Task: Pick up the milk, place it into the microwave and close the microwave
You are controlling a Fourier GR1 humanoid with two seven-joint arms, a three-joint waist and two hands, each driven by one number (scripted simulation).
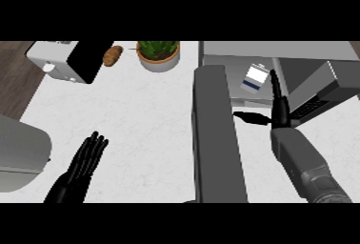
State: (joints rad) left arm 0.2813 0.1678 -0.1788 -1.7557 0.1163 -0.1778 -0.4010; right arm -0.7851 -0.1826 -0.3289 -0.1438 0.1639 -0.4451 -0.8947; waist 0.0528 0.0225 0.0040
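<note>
View: my head, the only camera, so nothing is shared with another.
Facing: steeply down onto the white counter (pixel 141 124).
Nearness: close; my forearms enter from the lower edge.
Frame: microwave (pixel 281 76) upper right, its open door (pixel 215 133) running down the middle.

White-and-blue milk carton (pixel 256 77) upright inside the grey microwave (pixel 309 86), microwave door (pixel 216 138) swung open
</note>
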